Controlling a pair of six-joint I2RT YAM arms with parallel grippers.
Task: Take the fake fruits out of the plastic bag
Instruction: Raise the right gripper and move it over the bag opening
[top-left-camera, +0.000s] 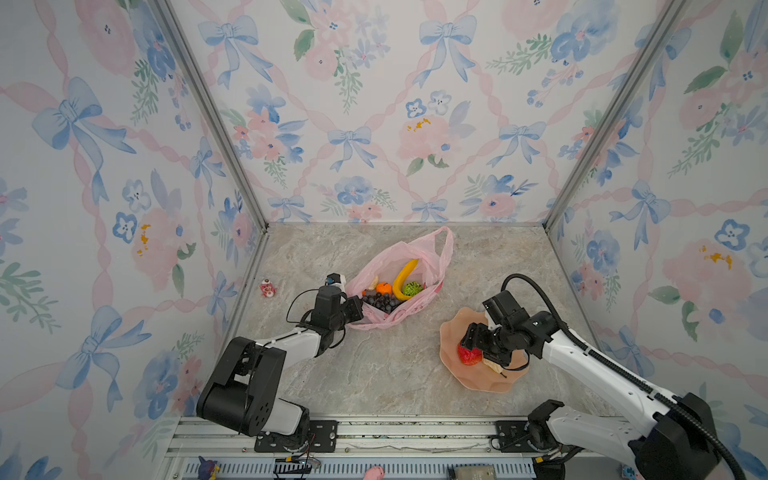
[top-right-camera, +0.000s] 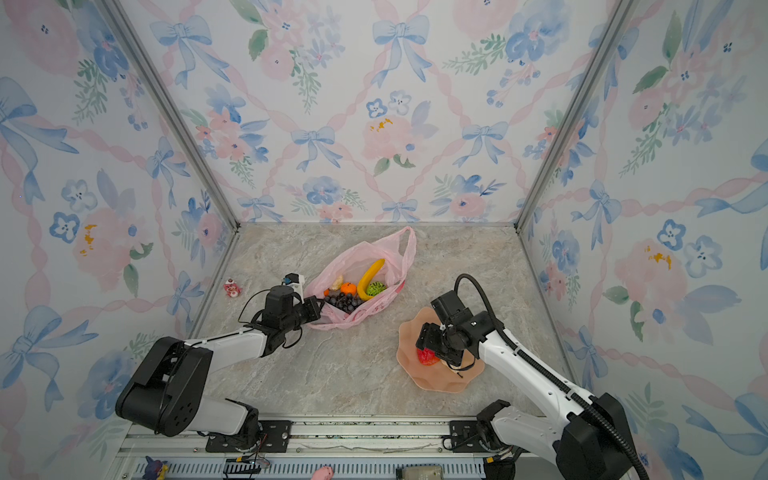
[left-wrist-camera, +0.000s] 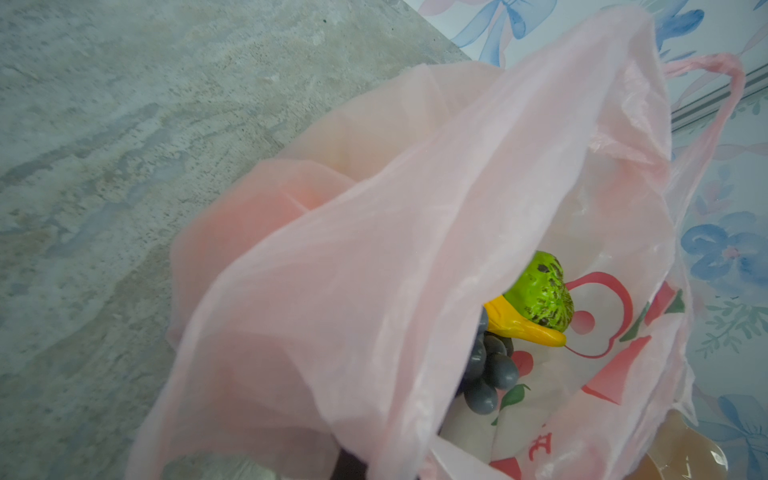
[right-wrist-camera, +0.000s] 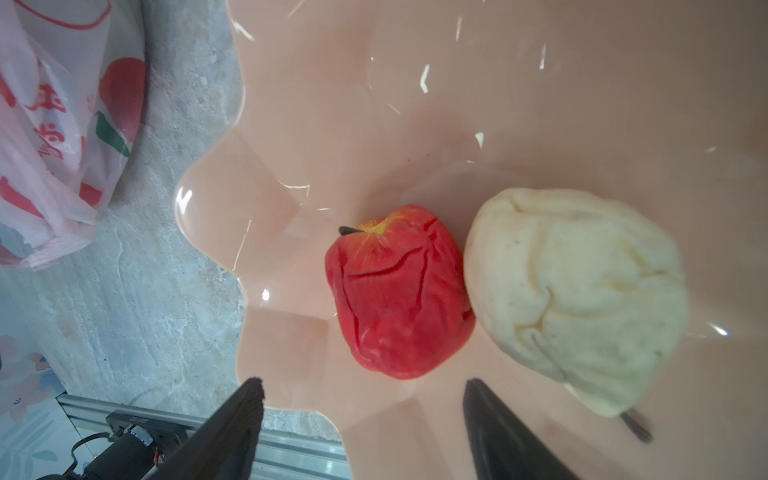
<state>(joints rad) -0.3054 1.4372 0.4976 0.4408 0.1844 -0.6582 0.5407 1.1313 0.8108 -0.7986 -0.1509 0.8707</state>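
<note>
By left edge of tabletop (top-left-camera: 395, 374), figurine (top-left-camera: 268, 287); rightward, plate (top-left-camera: 459, 326) with red fruit (right-wrist-camera: 399, 291) and pear (right-wrist-camera: 573, 291) under released right gripper (right-wrist-camera: 365, 384). Pinches rim of translucent pink bag (top-left-camera: 415, 253) with clenched left gripper (top-left-camera: 360, 309).

- The left gripper (top-left-camera: 360, 309): in both top views its tips are lost behind the near rim of the plastic bag (top-left-camera: 419, 253). In the left wrist view pink film covers them.
- The banana (left-wrist-camera: 525, 329) and grape bunch (left-wrist-camera: 488, 372): a fold of the bag hides most of each in the left wrist view.
- The pale pear (top-left-camera: 493, 366): largely under the right gripper (top-left-camera: 473, 345) in both top views.
- The right gripper's fingers (right-wrist-camera: 245, 419): cut off by the bottom edge of the right wrist view.
- The plate (right-wrist-camera: 540, 104): runs off three edges there.
- The figurine (top-left-camera: 268, 287): too small to make out.
</note>
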